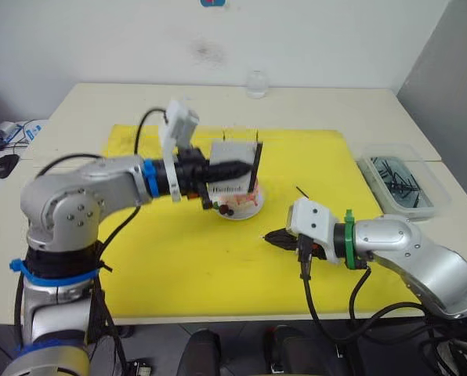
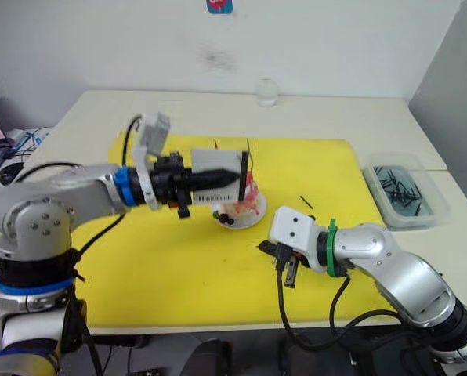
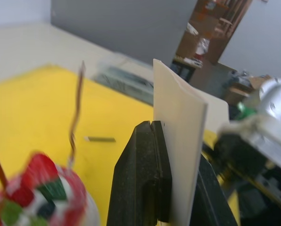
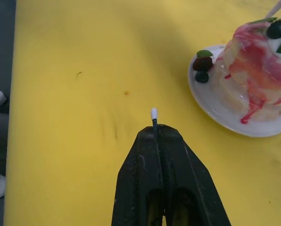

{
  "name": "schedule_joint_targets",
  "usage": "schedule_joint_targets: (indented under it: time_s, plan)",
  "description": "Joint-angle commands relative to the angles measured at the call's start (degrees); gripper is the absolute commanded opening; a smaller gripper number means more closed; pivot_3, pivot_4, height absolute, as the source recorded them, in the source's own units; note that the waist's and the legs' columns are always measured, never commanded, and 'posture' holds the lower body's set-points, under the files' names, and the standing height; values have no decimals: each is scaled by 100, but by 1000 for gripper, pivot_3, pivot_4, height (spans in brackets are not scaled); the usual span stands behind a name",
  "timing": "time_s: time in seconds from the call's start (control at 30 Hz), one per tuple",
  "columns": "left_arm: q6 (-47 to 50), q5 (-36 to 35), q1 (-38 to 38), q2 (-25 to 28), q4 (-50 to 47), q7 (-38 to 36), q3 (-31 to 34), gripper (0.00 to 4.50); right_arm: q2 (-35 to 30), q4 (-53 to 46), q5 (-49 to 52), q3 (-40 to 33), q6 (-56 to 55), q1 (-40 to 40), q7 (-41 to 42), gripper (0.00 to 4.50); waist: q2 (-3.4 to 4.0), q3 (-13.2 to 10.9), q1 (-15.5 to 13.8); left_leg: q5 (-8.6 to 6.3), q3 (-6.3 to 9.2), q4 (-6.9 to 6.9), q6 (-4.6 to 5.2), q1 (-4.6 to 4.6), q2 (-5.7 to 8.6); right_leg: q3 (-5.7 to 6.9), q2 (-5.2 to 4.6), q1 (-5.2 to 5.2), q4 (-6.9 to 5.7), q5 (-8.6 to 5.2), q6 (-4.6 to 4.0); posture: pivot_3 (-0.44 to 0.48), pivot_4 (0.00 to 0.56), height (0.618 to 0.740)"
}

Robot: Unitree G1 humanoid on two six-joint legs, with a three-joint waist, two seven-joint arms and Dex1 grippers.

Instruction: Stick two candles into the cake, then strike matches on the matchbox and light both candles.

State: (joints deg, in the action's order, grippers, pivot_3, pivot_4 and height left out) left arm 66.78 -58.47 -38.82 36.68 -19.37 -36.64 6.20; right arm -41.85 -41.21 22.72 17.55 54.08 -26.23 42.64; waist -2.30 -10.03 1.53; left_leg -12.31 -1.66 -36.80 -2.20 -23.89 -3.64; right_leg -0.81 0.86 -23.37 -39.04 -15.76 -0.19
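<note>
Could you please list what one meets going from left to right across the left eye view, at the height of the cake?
Left gripper holding the matchbox → cake → right gripper pinching a match → clear tray of dark sticks.

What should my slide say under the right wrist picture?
Right gripper pinches a white-tipped match above the yellow mat, beside the cake.

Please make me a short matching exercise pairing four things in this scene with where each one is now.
Things:
1. matchbox
2. match
3. cake
4. candles

Places:
A. on a white plate
B. standing in the cake
C. clamped in the left gripper
D. pinched in the right gripper

Pairs: 1-C, 2-D, 3-A, 4-B
</note>
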Motion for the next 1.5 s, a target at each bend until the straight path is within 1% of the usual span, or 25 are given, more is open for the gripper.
schedule_joint_targets:
  time_s: [0.03,0.27,0.43,0.6,0.77,0.87,1.07,1.27,1.5]
  plan:
    - [-31,-147,22,-35,-287,77,94,0,0,-217,153,-249,92,-18,-37,26,0,0,-15,0,-1,-1,0,0,2,0,-3,0,-1,0,0,0,150,729]
    - [-235,170,368,128,-414,-42,-102,0,-93,-265,300,-511,224,29,-100,26,0,0,-3,0,-4,-7,1,3,7,-3,-5,4,-1,6,8,0,150,729]
    - [-348,278,610,76,-537,-18,-191,0,8,-358,498,-822,462,111,-321,26,0,0,-4,0,-3,-3,1,2,6,-3,-3,3,1,5,7,0,150,729]
    - [-424,395,803,118,-646,-88,-308,0,280,-522,796,-1187,887,268,-700,26,0,0,-4,0,-3,-4,1,2,5,-3,-4,3,0,5,7,0,150,729]
    - [-474,472,810,58,-532,-111,-382,0,713,-618,1310,-1768,1491,391,-1048,26,0,0,-4,0,-3,-6,1,2,6,-2,-4,4,-3,5,7,0,150,729]
    - [-435,459,847,-19,-454,-103,-403,0,762,-694,1570,-2016,1704,373,-1124,26,0,0,-4,0,-3,-5,1,2,6,-3,-4,4,-2,5,8,0,150,729]
    - [-225,288,771,-235,-268,-14,-385,0,581,-843,1743,-1893,1726,186,-1213,26,1,0,-2,-1,-3,-4,2,2,8,-3,-3,4,1,5,8,0,150,729]
    - [-47,211,681,-322,-257,-61,-398,0,343,-846,1466,-1303,1447,-219,-1290,26,1,0,-1,-1,-2,-3,2,2,9,-1,2,3,1,5,7,0,150,729]
    - [110,60,629,-335,-295,-16,-359,0,86,-728,1008,-708,973,-311,-1275,26,1,0,0,-1,-4,-3,2,0,8,-4,1,2,4,5,8,0,150,729]
